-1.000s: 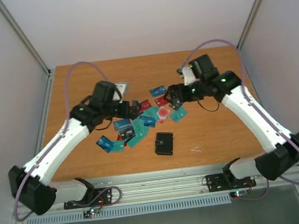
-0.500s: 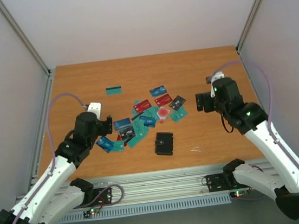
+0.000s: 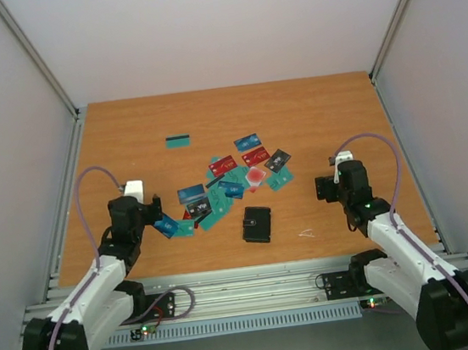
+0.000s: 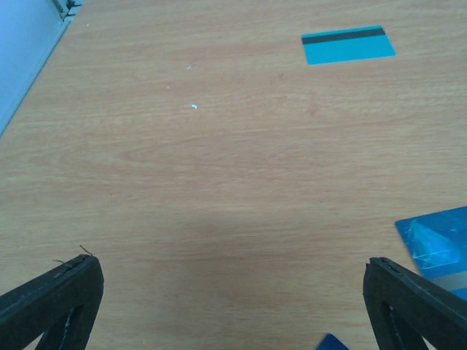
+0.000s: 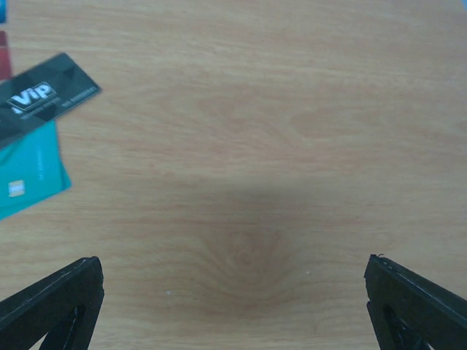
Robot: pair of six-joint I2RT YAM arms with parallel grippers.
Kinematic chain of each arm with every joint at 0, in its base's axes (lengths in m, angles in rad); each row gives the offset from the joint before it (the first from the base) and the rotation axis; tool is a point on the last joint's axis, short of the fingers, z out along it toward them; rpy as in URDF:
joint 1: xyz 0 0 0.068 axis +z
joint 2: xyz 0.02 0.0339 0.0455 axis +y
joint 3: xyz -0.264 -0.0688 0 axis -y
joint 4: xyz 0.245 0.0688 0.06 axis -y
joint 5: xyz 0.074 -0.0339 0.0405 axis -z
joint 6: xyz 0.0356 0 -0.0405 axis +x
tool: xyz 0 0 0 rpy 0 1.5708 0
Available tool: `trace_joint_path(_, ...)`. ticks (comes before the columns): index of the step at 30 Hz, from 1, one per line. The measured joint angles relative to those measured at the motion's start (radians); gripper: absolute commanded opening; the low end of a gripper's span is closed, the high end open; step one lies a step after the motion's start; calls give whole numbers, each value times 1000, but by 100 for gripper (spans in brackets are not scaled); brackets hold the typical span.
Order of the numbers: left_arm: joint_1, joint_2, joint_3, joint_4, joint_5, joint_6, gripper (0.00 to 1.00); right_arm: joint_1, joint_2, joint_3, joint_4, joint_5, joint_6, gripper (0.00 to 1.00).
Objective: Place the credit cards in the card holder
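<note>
Several credit cards (image 3: 228, 182) in teal, blue, red and dark grey lie scattered mid-table. One teal card (image 3: 179, 141) with a black stripe lies alone farther back, seen also in the left wrist view (image 4: 348, 45). The black card holder (image 3: 257, 223) lies closed just in front of the pile. My left gripper (image 3: 147, 209) hovers open at the pile's left edge, over bare wood (image 4: 233, 302), with a blue card (image 4: 438, 240) by its right finger. My right gripper (image 3: 324, 188) hangs open and empty (image 5: 233, 302), right of the pile. A dark grey VIP card (image 5: 44, 98) and a teal card (image 5: 29, 175) lie to its left.
A tiny white scrap (image 3: 307, 233) lies on the wooden table (image 3: 329, 112) right of the card holder. Metal rails (image 3: 65, 187) and grey walls bound the table's sides. The arm bases sit along the near edge (image 3: 247, 280).
Both arms have drawn back from the card pile toward the near edge and lowered. The lone teal card now shows where the left arm had reached.
</note>
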Motion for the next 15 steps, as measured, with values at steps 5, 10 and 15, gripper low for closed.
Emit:
trace_joint_path(5,66,165,-18,154,60,26,98,-81,107,-124,274,-75,4,98)
trace_joint_path(10,125,372,49,319,140,34,99,-142,315,-130,526,-167,-3,98)
trace_joint_path(15,182,528,51,578,211,34,98,-201,483,-79,697,-264,20,99)
